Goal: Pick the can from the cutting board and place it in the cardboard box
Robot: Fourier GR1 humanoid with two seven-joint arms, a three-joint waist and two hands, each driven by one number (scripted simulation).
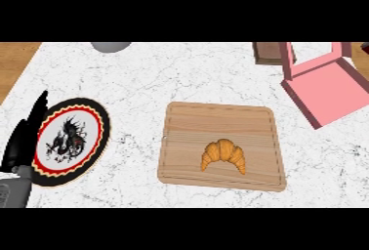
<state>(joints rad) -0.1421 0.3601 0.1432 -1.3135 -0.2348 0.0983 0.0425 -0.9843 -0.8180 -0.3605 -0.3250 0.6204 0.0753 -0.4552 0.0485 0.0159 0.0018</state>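
A wooden cutting board (216, 122) lies at the counter's middle. On its lower half sits a golden croissant (224, 154); no can shows anywhere. A pink open box (326, 93) stands tilted at the upper right, partly cut off by the view's edge. My left hand (20, 142) rests at the left edge, fingers straight and pointing up, beside the plate and far from the board. It holds nothing. My right hand does not show.
A round plate (95, 146) with a red ring and a black dragon pattern lies at the left, next to my left hand. A grey round object (110, 46) sits at the top edge. A brown block (268, 52) stands behind the pink box.
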